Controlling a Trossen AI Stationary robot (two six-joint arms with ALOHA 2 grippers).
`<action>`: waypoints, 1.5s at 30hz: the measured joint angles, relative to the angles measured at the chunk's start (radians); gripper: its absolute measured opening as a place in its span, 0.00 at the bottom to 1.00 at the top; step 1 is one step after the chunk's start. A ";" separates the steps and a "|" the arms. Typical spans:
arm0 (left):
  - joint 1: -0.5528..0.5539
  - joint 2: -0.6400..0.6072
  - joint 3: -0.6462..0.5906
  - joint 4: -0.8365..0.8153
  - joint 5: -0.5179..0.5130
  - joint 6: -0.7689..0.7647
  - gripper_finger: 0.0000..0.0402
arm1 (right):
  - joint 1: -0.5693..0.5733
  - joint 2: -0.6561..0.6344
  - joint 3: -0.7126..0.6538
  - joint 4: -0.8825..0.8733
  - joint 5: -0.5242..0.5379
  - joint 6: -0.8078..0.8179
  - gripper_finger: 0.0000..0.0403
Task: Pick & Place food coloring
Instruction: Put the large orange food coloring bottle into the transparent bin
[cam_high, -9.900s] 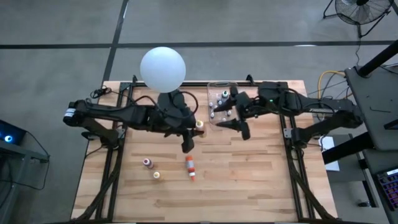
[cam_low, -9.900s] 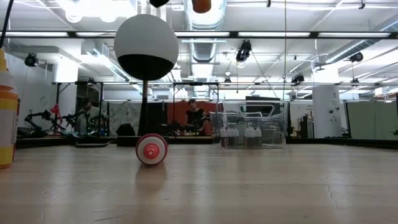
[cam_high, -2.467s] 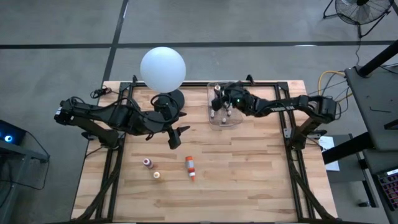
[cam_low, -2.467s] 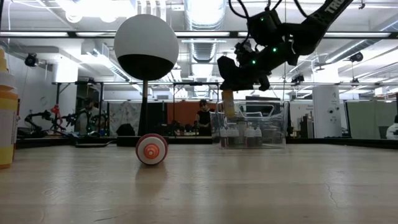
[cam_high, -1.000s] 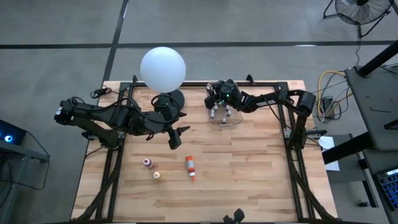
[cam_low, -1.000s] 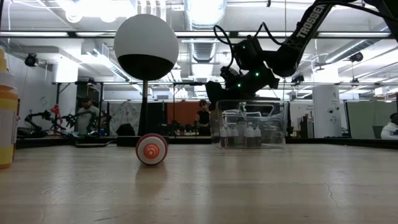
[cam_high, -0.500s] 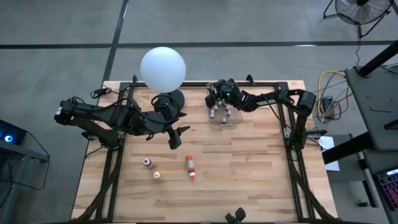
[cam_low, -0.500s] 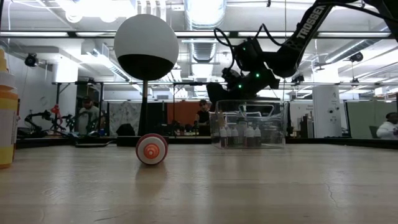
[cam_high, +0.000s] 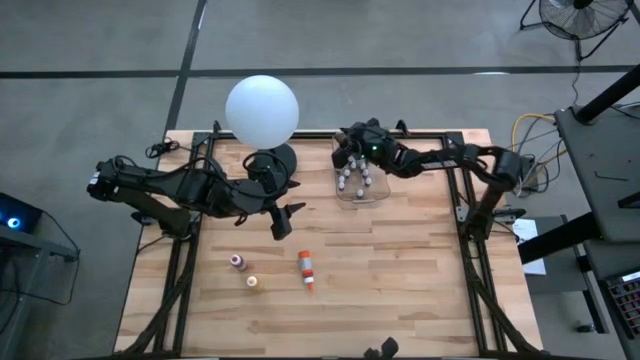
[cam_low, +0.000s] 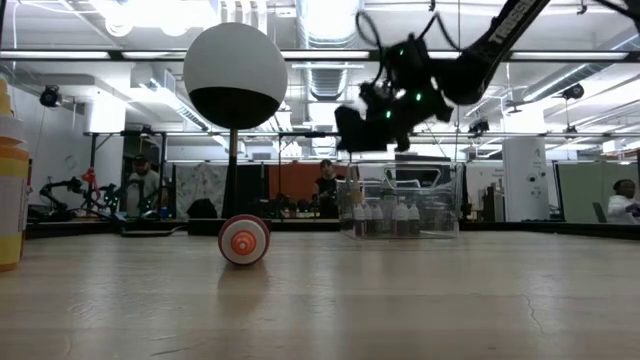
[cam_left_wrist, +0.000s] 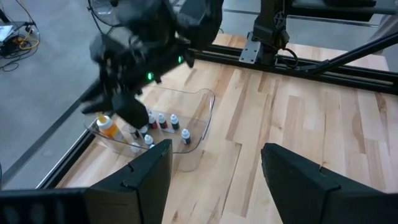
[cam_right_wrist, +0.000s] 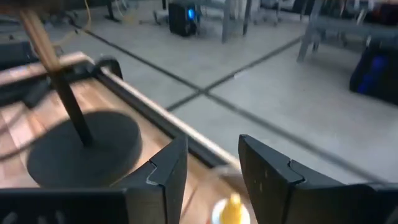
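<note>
Wood slat table (cam_high: 400, 270), left to right. Left arm reaches in from the left edge; left gripper (cam_high: 284, 220) hangs mid-table just in front of the lamp base (cam_high: 272, 160), fingers (cam_left_wrist: 292, 177) spread, nothing between them. White globe lamp (cam_high: 262, 109) stands at the back, left of centre; in the low view it reads as a white-over-dark ball (cam_low: 235, 75) on a thin post. Loose food coloring on the front half of the table: a pink-capped bottle (cam_high: 238, 262) upright, a yellow-capped bottle (cam_high: 252, 281) just beside it and nearer the front edge, then an orange bottle (cam_high: 305, 268) lying on its side to their right. Low view shows that lying bottle end-on as a red-and-white disc (cam_low: 244, 240), plus an orange-and-yellow bottle (cam_low: 12, 190) close at the left edge of that view. Clear plastic bin (cam_high: 376, 192) sits at the back, right of centre, holding a cluster of small dark-and-white bottles (cam_high: 352, 180) standing upright; left wrist view also shows an orange bottle in the bin (cam_left_wrist: 107, 124) at its far end. Right gripper (cam_high: 347, 150) hovers over the bin's back-left corner, above the rim per the low view (cam_low: 352, 128), fingers (cam_right_wrist: 163, 171) apart, empty. Right arm stretches in from the right edge of the table.
</note>
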 joint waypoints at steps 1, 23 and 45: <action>0.000 -0.001 0.000 0.000 0.001 0.000 0.54 | 0.000 -0.025 0.000 -0.002 -0.001 -0.017 0.34; 0.006 -0.021 0.000 0.008 0.019 0.066 0.54 | 0.098 -0.711 0.001 -0.634 -0.465 -0.015 0.36; -0.009 0.201 0.000 -0.175 0.258 0.679 0.54 | 0.247 -0.794 0.000 -0.791 -0.617 0.060 0.33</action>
